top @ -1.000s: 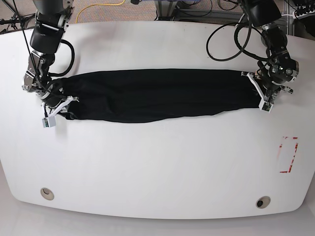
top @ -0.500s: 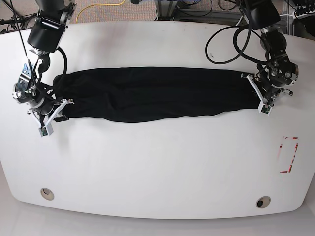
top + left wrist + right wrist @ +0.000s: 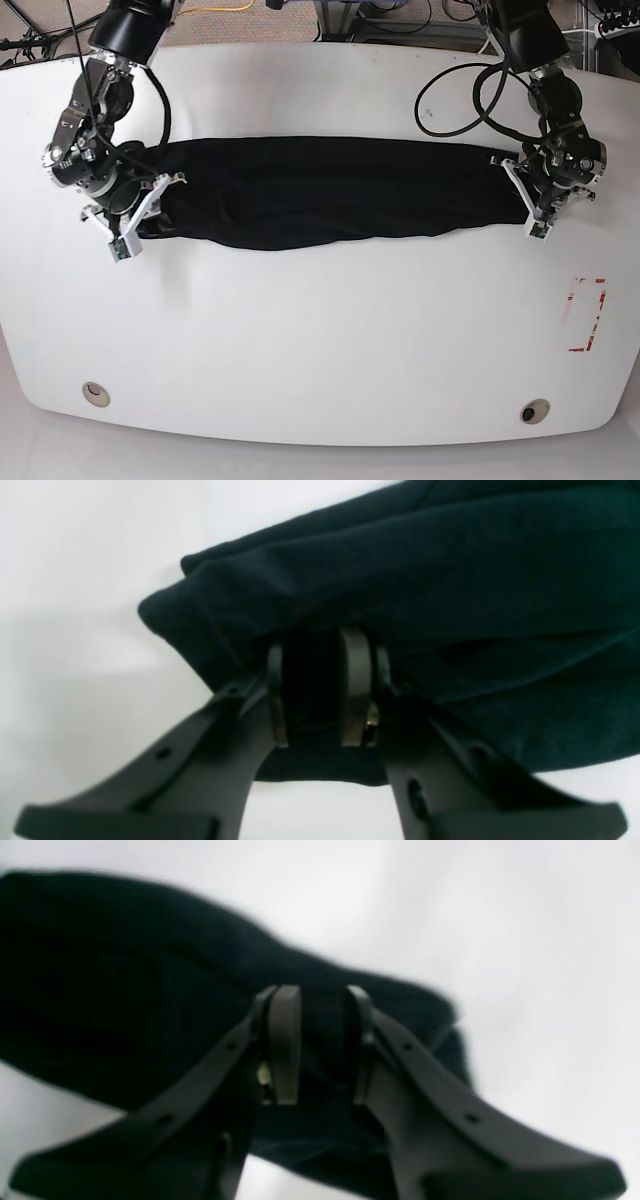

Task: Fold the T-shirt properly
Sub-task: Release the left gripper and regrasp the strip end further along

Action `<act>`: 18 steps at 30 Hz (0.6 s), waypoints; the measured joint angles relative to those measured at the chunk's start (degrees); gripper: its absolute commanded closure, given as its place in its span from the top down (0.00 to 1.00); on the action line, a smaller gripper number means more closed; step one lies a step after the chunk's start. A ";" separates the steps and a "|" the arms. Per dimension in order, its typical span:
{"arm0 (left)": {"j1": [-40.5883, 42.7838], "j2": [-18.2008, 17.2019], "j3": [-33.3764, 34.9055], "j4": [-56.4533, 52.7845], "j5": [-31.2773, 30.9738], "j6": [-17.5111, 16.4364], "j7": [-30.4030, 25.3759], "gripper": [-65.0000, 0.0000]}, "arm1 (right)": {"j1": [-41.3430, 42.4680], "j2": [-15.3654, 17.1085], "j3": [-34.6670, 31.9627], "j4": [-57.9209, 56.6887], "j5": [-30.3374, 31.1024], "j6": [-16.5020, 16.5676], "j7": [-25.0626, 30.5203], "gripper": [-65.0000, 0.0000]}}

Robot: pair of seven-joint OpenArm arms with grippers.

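Observation:
The black T-shirt (image 3: 320, 190) lies stretched into a long, narrow band across the white table (image 3: 320, 340). On the right of the base view, my left gripper (image 3: 532, 205) is part open above the shirt's right end. In the left wrist view my left gripper (image 3: 315, 690) holds its pads apart above the dark cloth (image 3: 425, 580). My right gripper (image 3: 140, 212) is part open above the shirt's left end. Close up, my right gripper (image 3: 320, 1045) has dark cloth (image 3: 100, 990) below it and nothing between its fingers.
A red rectangle mark (image 3: 587, 315) is on the table at the right edge. Two round grommets (image 3: 96, 393) (image 3: 534, 411) sit near the front edge. Black cables (image 3: 450, 90) loop over the back right of the table.
The right arm swung out toward the table's left edge, then back inward to the right, leaving the shirt's left end on the table. The left arm shifted slightly; both grippers stayed part open.

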 measured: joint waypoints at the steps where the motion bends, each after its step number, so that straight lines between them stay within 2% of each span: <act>1: -0.22 0.07 0.00 -0.02 0.11 0.00 0.09 0.20 | -0.57 -0.52 0.00 -0.46 0.00 -0.02 -0.11 0.22; 5: -0.74 0.07 0.00 -0.02 0.42 0.00 0.48 0.20 | -2.19 -1.70 -0.37 -3.30 -0.09 0.02 -0.09 0.22; 10: -0.72 0.48 0.00 1.38 1.16 -0.02 1.27 0.20 | -3.15 -1.77 -0.42 -9.27 0.00 -0.04 7.78 0.22; 14: -0.66 1.49 -0.04 3.10 2.23 -0.02 2.45 0.20 | -3.39 -0.28 -2.25 -15.63 1.18 -0.11 13.00 0.22; 18: -0.79 1.77 0.00 5.09 1.97 -0.02 4.72 0.21 | -3.06 1.70 -3.91 -17.59 1.51 0.26 14.95 0.22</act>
